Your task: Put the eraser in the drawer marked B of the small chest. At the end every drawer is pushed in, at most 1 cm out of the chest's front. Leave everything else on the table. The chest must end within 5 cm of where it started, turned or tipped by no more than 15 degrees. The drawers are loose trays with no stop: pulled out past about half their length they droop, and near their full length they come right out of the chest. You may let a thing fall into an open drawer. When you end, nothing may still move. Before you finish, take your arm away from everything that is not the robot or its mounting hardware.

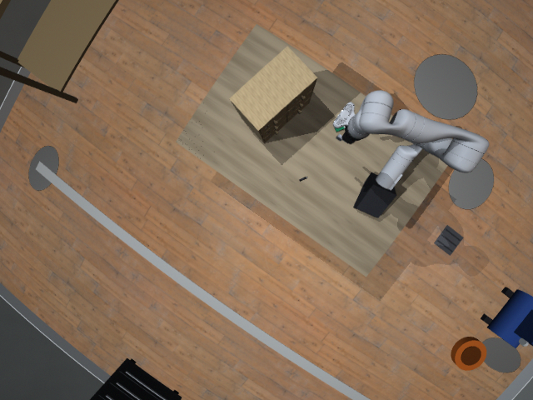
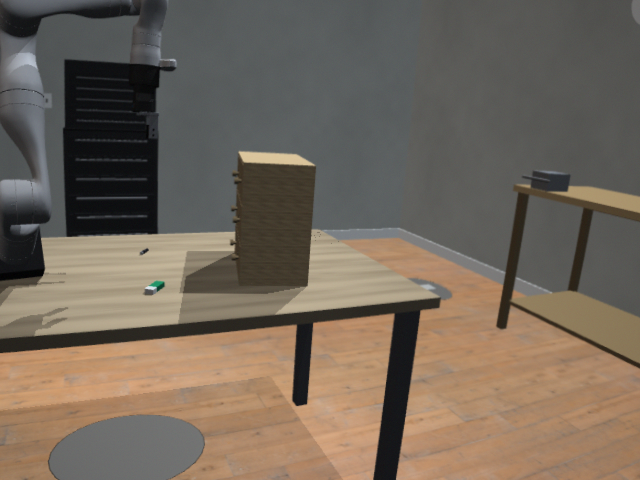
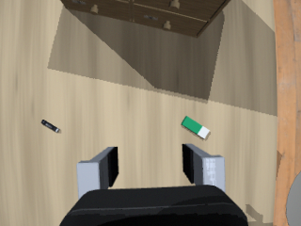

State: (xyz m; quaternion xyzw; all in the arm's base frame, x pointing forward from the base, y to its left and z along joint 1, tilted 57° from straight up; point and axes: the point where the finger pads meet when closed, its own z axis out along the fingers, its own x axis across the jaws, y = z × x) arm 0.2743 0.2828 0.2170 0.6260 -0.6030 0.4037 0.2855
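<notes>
The green and white eraser (image 2: 154, 287) (image 3: 196, 128) lies flat on the table (image 2: 341, 289) (image 1: 310, 223), in front of the chest and apart from it. In the top view the eraser (image 1: 341, 128) shows partly under my wrist. The small wooden chest (image 1: 275, 90) (image 2: 273, 219) stands upright with its knobbed drawers all looking pushed in. I cannot read the drawer marks. My gripper (image 2: 148, 128) (image 3: 150, 158) is open and empty. It hangs high above the table, pointing down, with the eraser just beyond its right finger in the wrist view.
A small dark pen-like thing (image 1: 303, 177) (image 2: 144, 251) (image 3: 51, 126) lies on the table to the side of the eraser. The arm's black base (image 1: 374, 197) stands on the table. A black cabinet (image 2: 111, 170) and a wooden side shelf (image 2: 578, 196) stand off the table.
</notes>
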